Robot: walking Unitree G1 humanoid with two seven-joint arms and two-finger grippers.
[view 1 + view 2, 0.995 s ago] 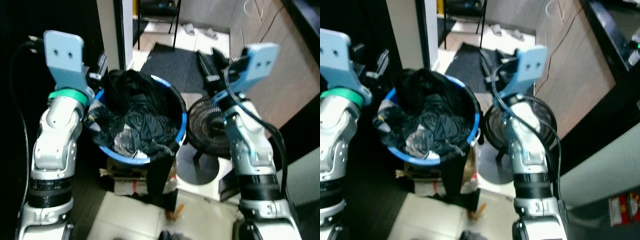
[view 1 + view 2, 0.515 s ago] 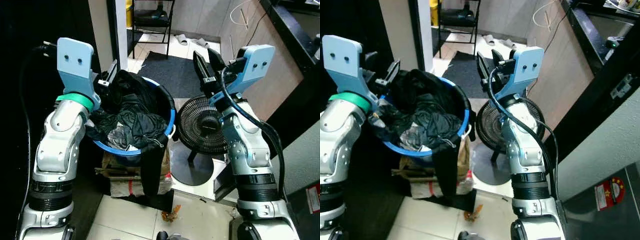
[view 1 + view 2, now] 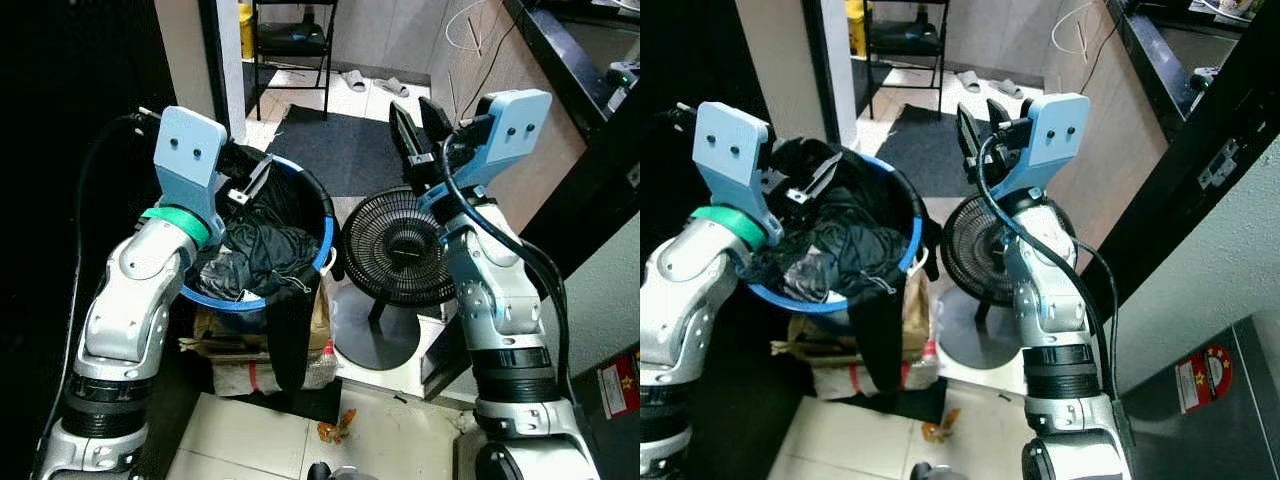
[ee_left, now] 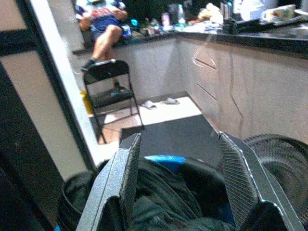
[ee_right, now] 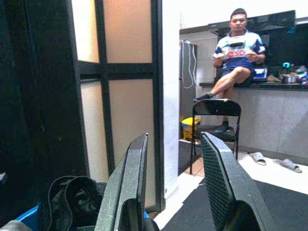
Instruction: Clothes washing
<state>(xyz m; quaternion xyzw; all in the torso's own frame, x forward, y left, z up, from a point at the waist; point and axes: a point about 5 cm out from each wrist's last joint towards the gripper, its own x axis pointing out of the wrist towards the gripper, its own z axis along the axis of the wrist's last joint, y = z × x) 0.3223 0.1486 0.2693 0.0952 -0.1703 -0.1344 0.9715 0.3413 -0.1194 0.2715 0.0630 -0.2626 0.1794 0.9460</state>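
A blue laundry basket stands in front of me, heaped with dark clothes. One dark garment hangs over its front rim toward the floor. My left gripper hovers open just above the heap at the basket's back left, touching nothing. The left wrist view looks past its spread fingers onto the clothes and the blue rim. To the right of the basket, above a floor fan, my right gripper is raised. It is open and empty.
A black floor fan stands right of the basket, close to my right arm. Cardboard and bags sit under the basket. Beyond lie a dark mat, a folding chair and slippers. A person sits on the counter.
The camera has risen and the whole view has shifted. My left gripper has moved from the basket's left rim to above the clothes. The right gripper stays raised and open.
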